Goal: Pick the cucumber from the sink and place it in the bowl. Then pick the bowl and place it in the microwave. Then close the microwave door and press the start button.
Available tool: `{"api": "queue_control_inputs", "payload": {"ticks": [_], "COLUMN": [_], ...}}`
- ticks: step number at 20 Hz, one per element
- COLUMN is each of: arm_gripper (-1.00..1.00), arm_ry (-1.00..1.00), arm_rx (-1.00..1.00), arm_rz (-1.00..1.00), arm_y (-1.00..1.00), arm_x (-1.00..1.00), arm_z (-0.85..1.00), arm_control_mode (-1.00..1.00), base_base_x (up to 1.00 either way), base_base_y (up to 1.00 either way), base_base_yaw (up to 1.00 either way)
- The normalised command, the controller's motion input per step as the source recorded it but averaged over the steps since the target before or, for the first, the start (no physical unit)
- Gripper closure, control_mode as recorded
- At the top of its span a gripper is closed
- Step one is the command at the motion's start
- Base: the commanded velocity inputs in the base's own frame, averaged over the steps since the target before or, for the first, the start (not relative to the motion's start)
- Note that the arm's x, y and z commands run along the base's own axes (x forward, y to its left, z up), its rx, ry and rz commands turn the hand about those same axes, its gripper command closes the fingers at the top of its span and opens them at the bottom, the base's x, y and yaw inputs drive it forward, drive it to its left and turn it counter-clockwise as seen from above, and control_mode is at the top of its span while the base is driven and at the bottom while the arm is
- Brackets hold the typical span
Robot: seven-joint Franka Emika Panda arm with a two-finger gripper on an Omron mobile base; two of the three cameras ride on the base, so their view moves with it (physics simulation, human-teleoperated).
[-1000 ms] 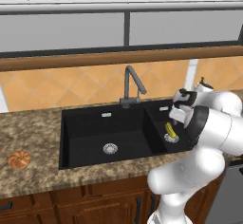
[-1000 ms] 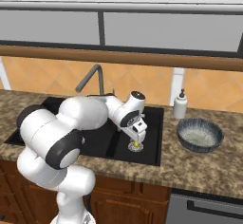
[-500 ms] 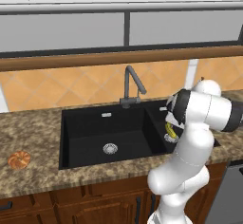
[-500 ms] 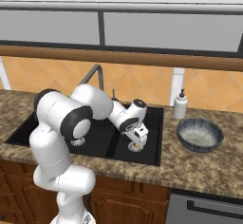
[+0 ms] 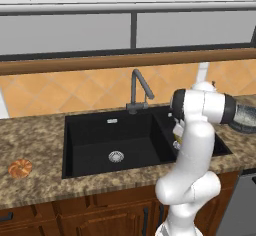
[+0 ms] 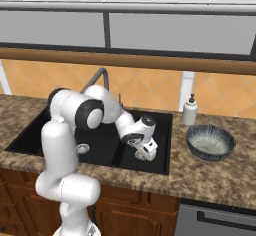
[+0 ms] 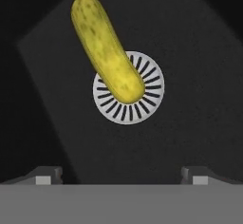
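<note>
The gripper hangs low inside the small basin of the sink, its fingers spread wide apart with nothing between them. Straight ahead of it, the cucumber lies on the black basin floor, one end resting over the round steel drain (the other end points away, toward the dark wall). The bowl stands on the counter right of the sink, beside a soap bottle.
</note>
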Motion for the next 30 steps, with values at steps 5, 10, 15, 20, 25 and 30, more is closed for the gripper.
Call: {"api": "queue_control_inputs", "payload": {"ticks": [5, 10, 15, 20, 25, 30], "arm_gripper": [-1.00, -1.00, -1.00, 1.00, 1.00, 1.00], "arm_ry": [-0.05, -0.01, 0.00, 0.00, 0.00, -0.06], "arm_rx": [0.00, 0.00, 0.00, 0.00, 0.00, -0.08], "arm_rz": [0.00, 0.00, 0.00, 0.00, 0.00, 0.01], "arm_y": [-0.09, -0.13, -0.18, -0.13, 0.00, 0.01], "arm_x": [0.37, 0.46, 0.53, 0.52, -0.05, -0.38], "arm_z": [-0.27, -0.21, -0.20, -0.22, -0.03, 0.87], "arm_control_mode": [-1.00, -1.00, -1.00, -1.00, -1.00, -1.00], "base_base_x": [0.00, 0.00, 0.00, 0.00, 0.00, 0.00], "base_base_y": [0.00, 0.00, 0.00, 0.00, 0.00, 0.00], "base_base_yaw": [0.00, 0.00, 0.00, 0.00, 0.00, 0.00]}}
